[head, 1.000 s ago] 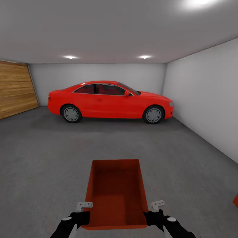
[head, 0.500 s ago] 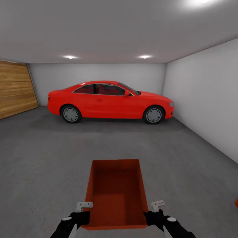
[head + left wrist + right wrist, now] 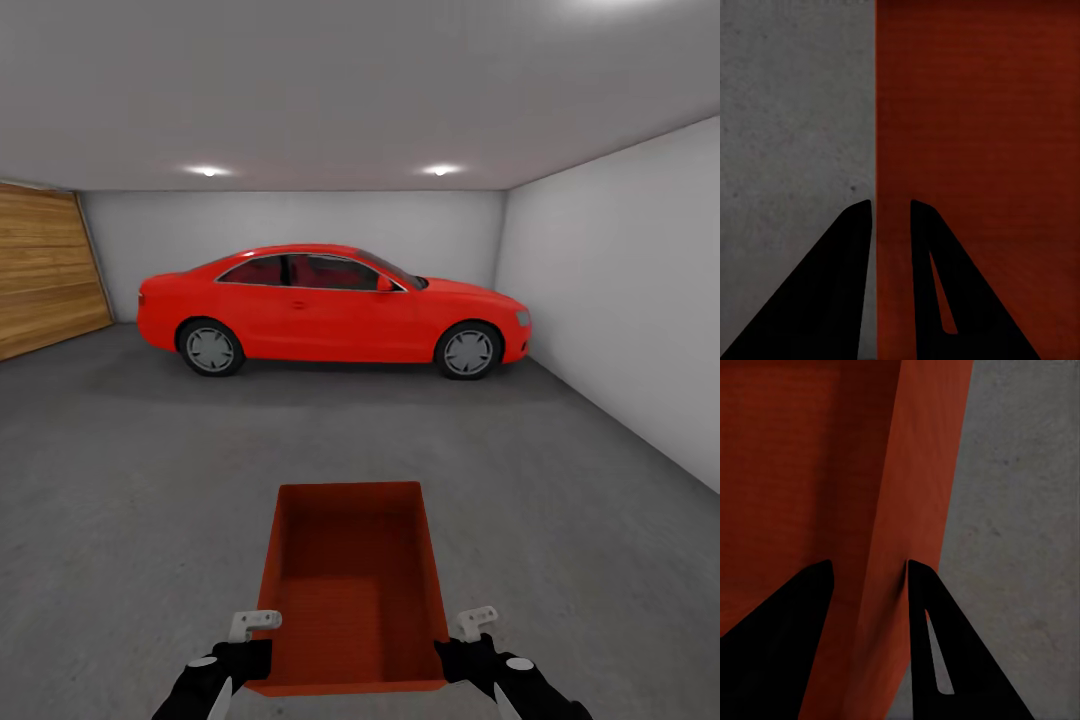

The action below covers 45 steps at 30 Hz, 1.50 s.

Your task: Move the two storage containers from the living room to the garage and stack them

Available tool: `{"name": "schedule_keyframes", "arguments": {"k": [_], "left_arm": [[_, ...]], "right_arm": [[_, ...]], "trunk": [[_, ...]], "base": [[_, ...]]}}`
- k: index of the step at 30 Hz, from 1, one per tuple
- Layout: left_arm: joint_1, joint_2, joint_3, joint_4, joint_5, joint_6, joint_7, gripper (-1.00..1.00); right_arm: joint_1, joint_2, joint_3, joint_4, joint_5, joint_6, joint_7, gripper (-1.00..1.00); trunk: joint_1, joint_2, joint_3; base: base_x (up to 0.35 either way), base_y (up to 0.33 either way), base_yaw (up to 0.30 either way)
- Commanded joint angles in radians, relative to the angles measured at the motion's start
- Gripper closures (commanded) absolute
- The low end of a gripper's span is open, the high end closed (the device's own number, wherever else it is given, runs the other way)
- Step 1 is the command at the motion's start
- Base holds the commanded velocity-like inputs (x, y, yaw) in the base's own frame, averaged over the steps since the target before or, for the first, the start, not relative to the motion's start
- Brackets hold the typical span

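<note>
Gripping opposite container [image 3: 350, 590] walls, both pincers; open floor [image 3: 150, 480] before car [image 3: 330, 305].

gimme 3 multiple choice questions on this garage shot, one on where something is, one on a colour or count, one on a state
1. Where is the storage container?
A. on the car's roof
B. carried between both grippers, in front of the robot
C. against the wooden door

2. How many ceiling lights show lit at the far end?
A. two
B. five
C. none

3. How does the left gripper stand on the container?
A. wide open, away from it
B. its fingers straddle the container's wall
C. holding a cup

Answers:
1 B: the left gripper and the right gripper sit at its two sides, with the red car far ahead.
2 A: two bright spots show on the ceiling.
3 B: in the left wrist view one finger is outside the wall, one inside.
</note>
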<state>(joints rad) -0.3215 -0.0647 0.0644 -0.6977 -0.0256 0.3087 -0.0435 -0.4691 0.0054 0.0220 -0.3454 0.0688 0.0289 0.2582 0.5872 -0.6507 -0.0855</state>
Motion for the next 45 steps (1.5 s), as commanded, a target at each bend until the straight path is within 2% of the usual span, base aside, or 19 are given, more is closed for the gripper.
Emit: {"name": "schedule_keyframes", "arguments": {"k": [1, 27, 45], "left_arm": [[-0.001, 0.016, 0.009, 0.0, -0.025, 0.006, 0.022, 1.0], [-0.001, 0.017, 0.009, 0.0, -0.025, 0.006, 0.024, 1.0], [-0.001, 0.017, 0.009, 0.0, -0.025, 0.006, 0.024, 1.0]], "right_arm": [[0.0, -0.001, 0.021, -0.004, -0.009, -0.007, 0.1, 1.0], [0.0, -0.001, 0.021, -0.004, -0.01, -0.006, 0.101, 1.0], [0.0, -0.001, 0.021, -0.004, -0.011, -0.006, 0.101, 1.0]], "trunk": [[0.001, -0.001, -0.002], [0.001, -0.001, -0.002], [0.001, -0.001, -0.002]], "base": [[0.322, 0.0, 0.0], [0.324, 0.0, -0.006], [0.324, 0.0, -0.27]]}}
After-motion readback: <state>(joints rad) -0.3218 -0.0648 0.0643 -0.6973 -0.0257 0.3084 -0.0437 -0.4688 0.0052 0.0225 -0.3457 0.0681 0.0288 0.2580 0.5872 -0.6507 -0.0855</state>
